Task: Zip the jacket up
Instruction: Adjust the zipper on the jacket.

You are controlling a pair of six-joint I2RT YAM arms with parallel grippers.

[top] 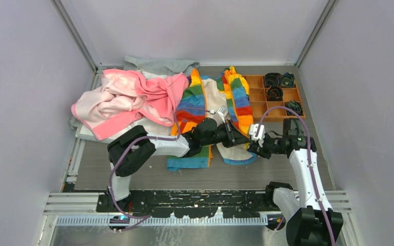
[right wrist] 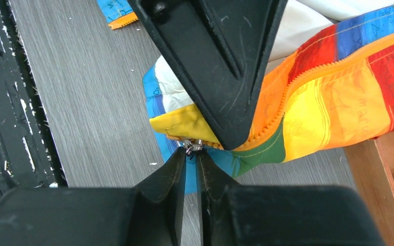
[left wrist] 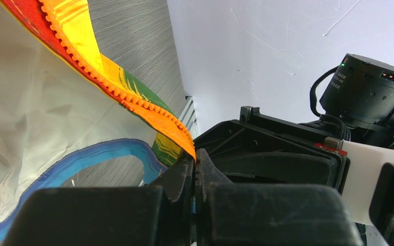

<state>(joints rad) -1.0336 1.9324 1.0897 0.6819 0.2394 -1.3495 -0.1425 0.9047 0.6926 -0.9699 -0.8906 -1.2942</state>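
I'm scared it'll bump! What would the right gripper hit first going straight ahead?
Probably the little metal zipper piece on the jacket, close ahead of the right gripper; then the left gripper.

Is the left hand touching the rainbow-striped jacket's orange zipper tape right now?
Touching. The left wrist view shows the orange zipper tape of the rainbow-striped jacket pinched in the tips of the shut left hand.

Soft cloth jacket (top: pixel 191 100), plastic-toothed zipper (left wrist: pixel 128 100), matt wood-grain table (top: pixel 149 174).

High rear view down onto table (top: pixel 133 179), both wrist views close, sharing the jacket (right wrist: pixel 313 102) hem
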